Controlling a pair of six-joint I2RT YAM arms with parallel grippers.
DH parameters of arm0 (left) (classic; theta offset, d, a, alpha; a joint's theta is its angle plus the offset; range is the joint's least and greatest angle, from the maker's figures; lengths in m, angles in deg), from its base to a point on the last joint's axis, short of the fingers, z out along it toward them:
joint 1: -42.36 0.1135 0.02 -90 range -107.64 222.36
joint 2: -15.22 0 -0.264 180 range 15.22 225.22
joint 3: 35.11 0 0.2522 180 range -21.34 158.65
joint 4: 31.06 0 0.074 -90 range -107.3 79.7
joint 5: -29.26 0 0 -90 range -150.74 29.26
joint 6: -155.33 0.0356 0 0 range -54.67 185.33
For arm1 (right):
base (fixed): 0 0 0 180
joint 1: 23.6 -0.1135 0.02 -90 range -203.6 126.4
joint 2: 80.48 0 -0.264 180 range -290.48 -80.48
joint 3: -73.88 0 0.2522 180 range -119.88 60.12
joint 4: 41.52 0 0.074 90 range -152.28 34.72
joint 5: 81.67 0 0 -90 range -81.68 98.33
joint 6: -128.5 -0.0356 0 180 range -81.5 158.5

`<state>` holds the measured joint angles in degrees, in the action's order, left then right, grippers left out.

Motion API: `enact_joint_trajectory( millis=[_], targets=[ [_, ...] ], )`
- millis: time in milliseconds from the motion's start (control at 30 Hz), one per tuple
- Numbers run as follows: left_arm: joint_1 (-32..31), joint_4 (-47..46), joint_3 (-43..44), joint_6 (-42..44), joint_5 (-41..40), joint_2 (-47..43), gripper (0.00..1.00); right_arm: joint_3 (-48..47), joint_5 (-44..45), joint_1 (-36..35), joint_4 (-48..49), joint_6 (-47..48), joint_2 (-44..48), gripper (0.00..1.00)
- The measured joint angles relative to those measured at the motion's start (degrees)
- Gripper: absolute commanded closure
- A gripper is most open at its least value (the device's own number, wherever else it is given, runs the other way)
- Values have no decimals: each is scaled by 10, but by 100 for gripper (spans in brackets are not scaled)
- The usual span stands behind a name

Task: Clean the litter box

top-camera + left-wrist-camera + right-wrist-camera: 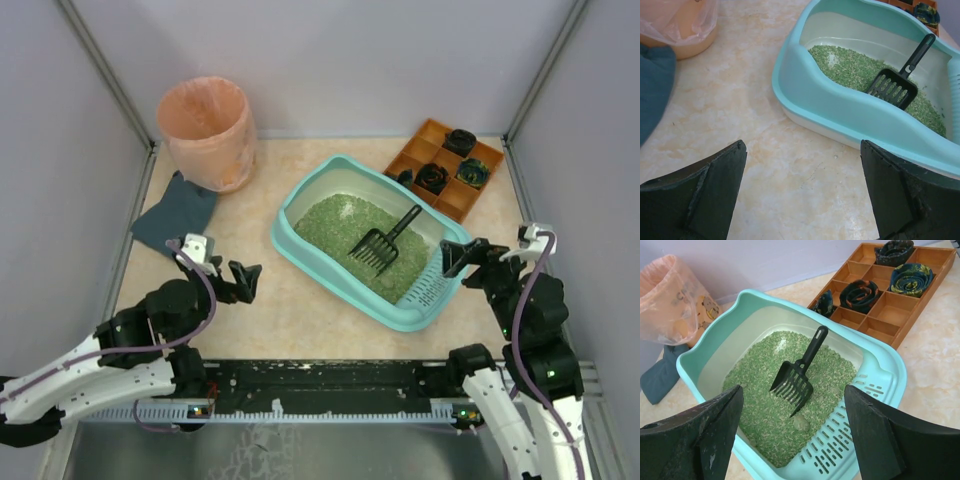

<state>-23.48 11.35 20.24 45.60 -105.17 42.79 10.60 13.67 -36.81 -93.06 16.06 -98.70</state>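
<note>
Now, your left gripper [248,282] hovers with jaws apart; the teal litter box [840,107] sits just ahead of it, to its right. 1 black scoop [385,242] lies on the green litter [340,225]. Your right gripper [457,258], jaws also apart, is just beside the box's slotted ledge [430,290], facing the scoop.

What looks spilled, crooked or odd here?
Nothing looks spilled. The large teal plastic litter box sits diagonally on the beige table, a black plastic scoop lies in its green granular litter, and a greyish clump rests by the scoop's tines.
</note>
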Motion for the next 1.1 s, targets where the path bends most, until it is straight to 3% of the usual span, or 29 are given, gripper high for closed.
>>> enact_joint_trajectory(
  millis=[567, 767, 867, 1100],
  targets=[
    [0, 49, -1, -30, 5, 50, 0, 5, 22, 0, 0, 3, -5, 19],
    [6, 64, 0, -46, 12, 58, 0, -9, 23, 0, -27, -2, -136, 19],
    [44, 83, 8, -49, 37, 77, 0, -9, 6, 1, -28, -2, -221, 19],
    [251, 63, 13, -5, 192, 147, 0, -9, -16, 51, -14, -3, -304, 19]
  ],
)
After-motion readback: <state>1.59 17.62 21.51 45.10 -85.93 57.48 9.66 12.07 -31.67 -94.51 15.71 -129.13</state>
